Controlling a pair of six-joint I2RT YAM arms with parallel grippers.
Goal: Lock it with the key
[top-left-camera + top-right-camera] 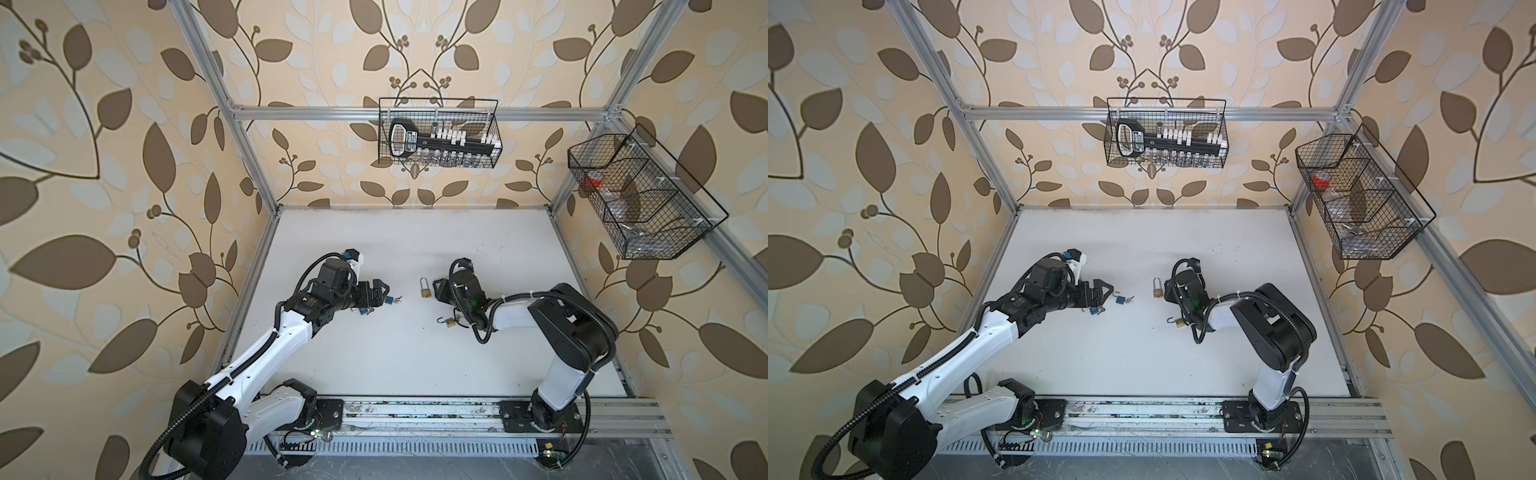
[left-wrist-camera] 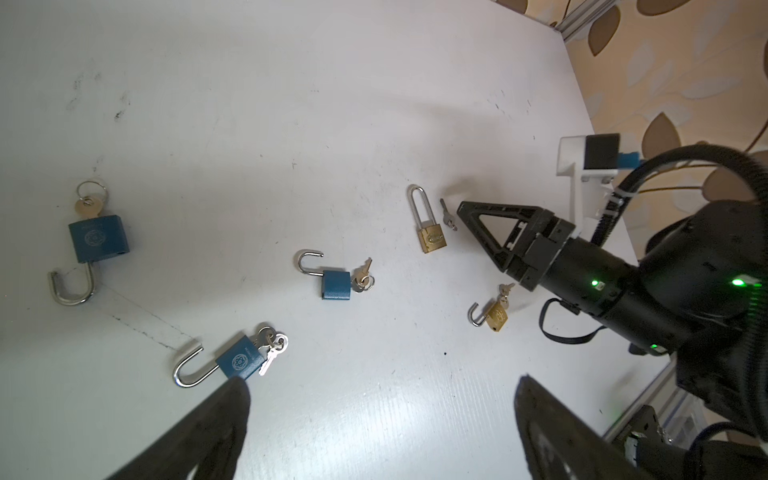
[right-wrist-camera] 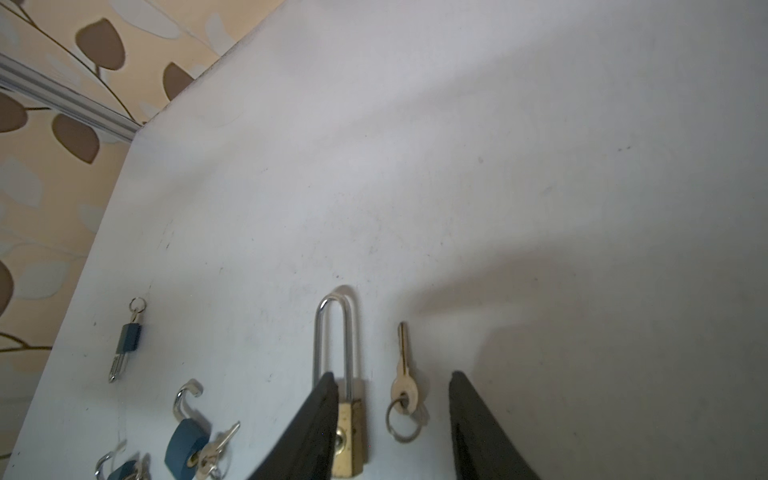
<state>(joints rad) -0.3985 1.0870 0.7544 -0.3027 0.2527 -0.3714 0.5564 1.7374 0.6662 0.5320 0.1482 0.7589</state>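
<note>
leaf-patterned wallpaper and aluminium framing enclose the cell; entries run by size.

- surface [image 1: 395, 232]: white, scuffed, carries all locks.
- wire baskets, two: one on the back rail [image 1: 438, 133], one on the side rail [image 1: 640, 195]; neither is involved.
- left end effector [image 2: 380, 390]: jaws spread wide, empty, hovering over the blue padlocks.
- right end effector [image 3: 392, 376]: jaws partly apart, holding nothing and straddling the loose key. one finger [image 3: 320, 407] overlaps the long padlock's body; contact cannot be told.
- blue padlocks, three [image 2: 98, 243] [image 2: 336, 284] [image 2: 241, 359]: shackles swung open, keys at the bodies.
- long-shackle brass padlock [image 3: 351, 415]: lying flat near the surface's middle, both shackle legs seated, so judged locked.
- small brass padlock [image 2: 496, 318]: shackle open, key in place, near the right arm.
- key [image 3: 403, 374]: on a ring, flat on the surface just beside the long padlock and out of its keyway.

handling note: the step in hand looks like a release. widen the jaws fully, then rise straight up so the overlapping finger does not drag the locked body or catch the ring. an open padlock looks next.
</note>
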